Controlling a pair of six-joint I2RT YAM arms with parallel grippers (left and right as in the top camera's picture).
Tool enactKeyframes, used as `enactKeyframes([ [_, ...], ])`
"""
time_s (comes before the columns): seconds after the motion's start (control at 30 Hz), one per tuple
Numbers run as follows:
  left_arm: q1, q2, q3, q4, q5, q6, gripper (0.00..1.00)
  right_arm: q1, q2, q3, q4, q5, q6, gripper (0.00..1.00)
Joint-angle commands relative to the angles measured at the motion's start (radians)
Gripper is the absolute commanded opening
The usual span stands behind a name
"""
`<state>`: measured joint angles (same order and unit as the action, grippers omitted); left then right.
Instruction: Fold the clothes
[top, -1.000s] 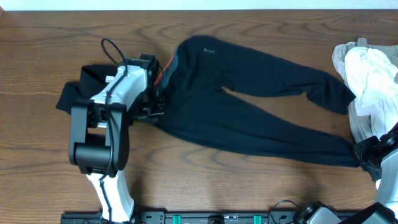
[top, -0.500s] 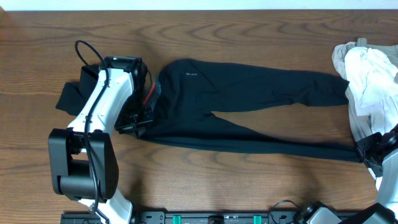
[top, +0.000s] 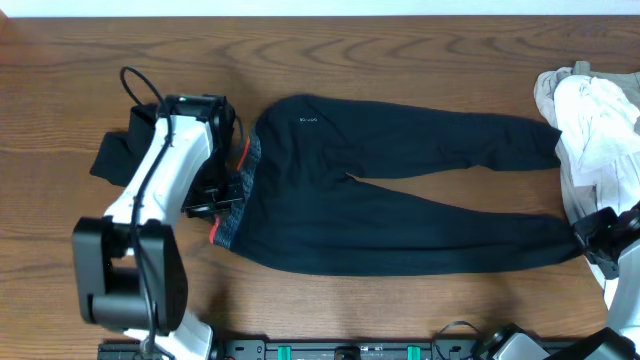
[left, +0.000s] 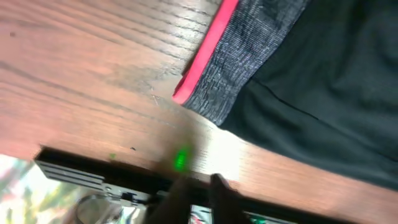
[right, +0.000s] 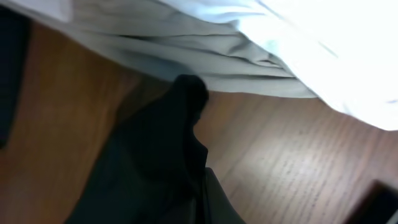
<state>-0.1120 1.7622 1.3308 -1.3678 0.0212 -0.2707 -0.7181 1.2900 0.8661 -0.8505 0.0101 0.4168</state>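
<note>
1. Two legs of the trousers (top: 400, 215) lie spread flat across the table (top: 400, 40). The waistband (top: 240, 185) is at the left, beside the left gripper (top: 218, 197). At the right, the right gripper (top: 596, 243) sits clenched on the near leg's end. A shirt (top: 120, 150) lies far left, a pale pile (top: 590, 120) far right.
2. Left wrist: the waistband (left: 239, 59) rests free on the table (left: 81, 74), clear of the fingers (left: 219, 188); whether they are parted or closed I cannot tell.
3. Right wrist: the trousers (right: 161, 155) bunch up toward the pincer, with the pile (right: 249, 37) just behind.
4. The trousers are likely light, limp and a little slippery, best pinched at the waistband corners or leg ends.
</note>
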Motion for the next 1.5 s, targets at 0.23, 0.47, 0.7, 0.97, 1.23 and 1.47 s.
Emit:
enactKeyframes([
  [0.23, 0.003, -0.06, -0.09, 0.065, -0.006, -0.065, 0.34, -0.011, -0.007, 0.034, -0.004, 0.005, -0.037, 0.29],
  [0.47, 0.004, -0.06, -0.279, 0.219, 0.027, -0.088, 0.39, -0.011, -0.007, 0.034, -0.056, -0.005, -0.036, 0.66],
  [0.7, 0.004, -0.06, -0.38, 0.375, 0.035, -0.1, 0.43, -0.011, -0.007, 0.01, -0.085, -0.087, -0.003, 0.83],
  [0.97, 0.004, -0.058, -0.402, 0.47, 0.038, -0.109, 0.49, -0.011, -0.007, -0.048, -0.103, -0.139, -0.006, 0.99],
  [1.23, 0.004, -0.059, -0.423, 0.457, 0.05, -0.109, 0.06, -0.012, 0.015, -0.158, 0.015, -0.153, 0.014, 0.9],
  [1.47, 0.004, -0.112, -0.423, 0.381, 0.049, -0.106, 0.06, -0.014, 0.018, -0.16, 0.031, -0.169, -0.031, 0.62],
])
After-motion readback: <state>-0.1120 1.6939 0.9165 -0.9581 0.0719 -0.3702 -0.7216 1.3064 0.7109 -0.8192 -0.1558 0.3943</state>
